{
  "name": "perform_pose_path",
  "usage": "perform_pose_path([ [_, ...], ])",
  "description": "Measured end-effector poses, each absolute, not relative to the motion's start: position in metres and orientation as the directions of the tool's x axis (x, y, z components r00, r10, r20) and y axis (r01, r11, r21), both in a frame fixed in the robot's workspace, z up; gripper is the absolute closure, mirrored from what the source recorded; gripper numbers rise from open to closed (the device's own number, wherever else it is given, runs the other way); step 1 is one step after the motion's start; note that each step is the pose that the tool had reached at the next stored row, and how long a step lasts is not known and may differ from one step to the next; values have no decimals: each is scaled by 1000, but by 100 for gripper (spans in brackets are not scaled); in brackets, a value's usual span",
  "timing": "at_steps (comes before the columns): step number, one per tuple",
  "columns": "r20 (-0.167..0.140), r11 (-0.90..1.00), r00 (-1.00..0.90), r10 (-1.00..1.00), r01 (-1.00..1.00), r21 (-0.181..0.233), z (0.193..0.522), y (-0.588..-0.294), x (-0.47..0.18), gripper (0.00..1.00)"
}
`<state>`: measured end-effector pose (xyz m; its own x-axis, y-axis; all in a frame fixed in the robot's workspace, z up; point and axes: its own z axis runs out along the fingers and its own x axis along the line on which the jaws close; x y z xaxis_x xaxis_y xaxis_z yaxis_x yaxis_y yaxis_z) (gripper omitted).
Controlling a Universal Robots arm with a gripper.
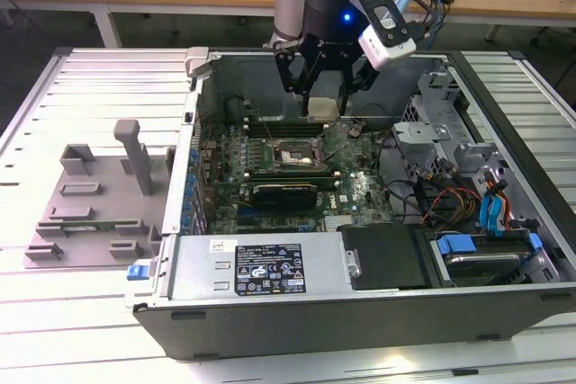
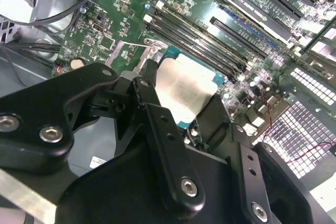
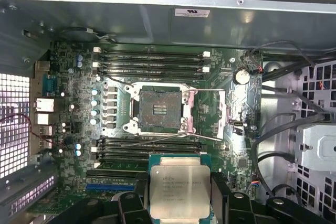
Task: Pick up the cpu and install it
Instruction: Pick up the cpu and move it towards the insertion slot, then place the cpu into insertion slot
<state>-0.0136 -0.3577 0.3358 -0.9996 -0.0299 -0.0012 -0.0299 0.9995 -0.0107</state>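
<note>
Farthest to the exterior view's left of the CPU socket (image 1: 297, 157), well apart from it, a grey plastic tray (image 1: 90, 222) with raised blocks lay on the slatted table (image 1: 54, 312). The socket itself sat on the green motherboard (image 1: 360, 195) inside the open computer case (image 1: 360, 321), its contact field exposed within the metal frame.

Just to the exterior view's right of the socket and above it hung the black gripper (image 1: 322, 96). Its fingers (image 2: 152, 114) were clenched on opposite edges of the cpu (image 1: 324, 108), the silvery top plate facing up and level. In the first wrist view the chip was apart from the socket, with a bank of memory slots (image 3: 142, 148) lying between the two; a second bank lay on the socket's other side. In the second wrist view the chip hung over the board without touching it.

Farther to the exterior view's right of the socket stood the drive cage (image 1: 486, 240) with its blue tabs, and bundled cables (image 1: 441, 200) ran between cage and board.
</note>
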Motion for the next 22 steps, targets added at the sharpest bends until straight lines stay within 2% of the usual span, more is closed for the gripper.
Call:
perform_pose_path([
  [18, -1, 1000, -1000, -28, -28, -12, 320, -353, -22, 45],
  [22, -1, 998, -998, 69, 69, -14, 320, -353, -22, 45],
])
